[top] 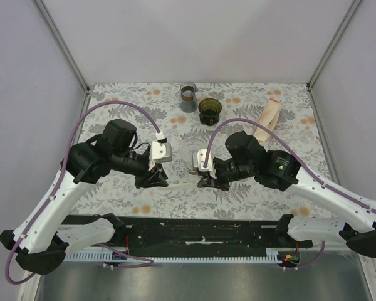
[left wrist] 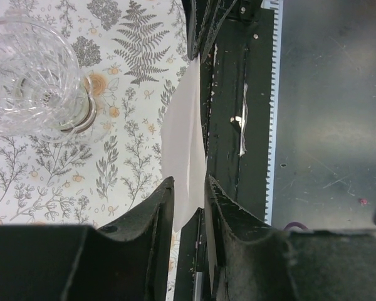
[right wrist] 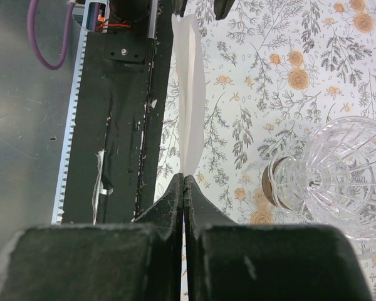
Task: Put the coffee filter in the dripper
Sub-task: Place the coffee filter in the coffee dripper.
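The coffee filter (right wrist: 191, 94) is a thin white paper held edge-on between my two grippers, above the table's near edge; it also shows in the left wrist view (left wrist: 182, 144) and as a thin pale strip in the top view (top: 182, 184). My right gripper (right wrist: 185, 179) is shut on one end of it. My left gripper (left wrist: 188, 188) is open, its jaws apart on either side of the other end. The dripper (top: 209, 111), clear ribbed glass, stands on the table just beyond both grippers.
The clear ribbed glass dripper (left wrist: 31, 75) stands on the floral cloth just beyond the grippers, also in the right wrist view (right wrist: 338, 175). A glass jar with a brown band (top: 188, 97) stands left of a dark olive-green cup. A peach packet (top: 267, 122) lies at the back right. The black base rail (top: 194, 229) runs below the grippers.
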`<state>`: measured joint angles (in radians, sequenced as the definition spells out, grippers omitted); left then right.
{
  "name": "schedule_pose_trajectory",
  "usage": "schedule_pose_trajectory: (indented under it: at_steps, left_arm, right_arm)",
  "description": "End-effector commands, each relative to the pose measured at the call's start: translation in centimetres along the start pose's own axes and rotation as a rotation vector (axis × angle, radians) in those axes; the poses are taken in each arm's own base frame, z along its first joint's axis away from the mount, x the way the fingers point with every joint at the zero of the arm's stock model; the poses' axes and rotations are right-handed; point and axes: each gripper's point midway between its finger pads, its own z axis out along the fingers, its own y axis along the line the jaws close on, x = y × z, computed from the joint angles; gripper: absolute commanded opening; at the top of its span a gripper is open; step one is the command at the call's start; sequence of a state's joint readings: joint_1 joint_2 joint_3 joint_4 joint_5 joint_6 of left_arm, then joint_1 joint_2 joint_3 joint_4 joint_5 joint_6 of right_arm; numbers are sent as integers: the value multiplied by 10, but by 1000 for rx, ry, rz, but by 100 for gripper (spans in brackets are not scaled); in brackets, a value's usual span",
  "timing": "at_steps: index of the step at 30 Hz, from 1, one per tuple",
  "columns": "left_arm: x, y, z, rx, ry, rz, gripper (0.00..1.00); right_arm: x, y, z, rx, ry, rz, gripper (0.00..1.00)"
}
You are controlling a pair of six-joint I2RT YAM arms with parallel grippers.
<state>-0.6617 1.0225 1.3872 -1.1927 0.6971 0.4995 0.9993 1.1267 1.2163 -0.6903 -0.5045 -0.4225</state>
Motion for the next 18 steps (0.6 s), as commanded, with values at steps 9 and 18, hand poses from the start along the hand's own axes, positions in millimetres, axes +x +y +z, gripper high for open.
schedule_pose_trajectory:
  at_steps: [9,18]
  left_arm:
    - [4,3,9,8,14,5,31]
    - [9,3,14,18,29,0,29]
  right_arm:
    - [-22,0,-9,2,-60,-41,0]
    - [-23,0,-10,5,-67,-43,0]
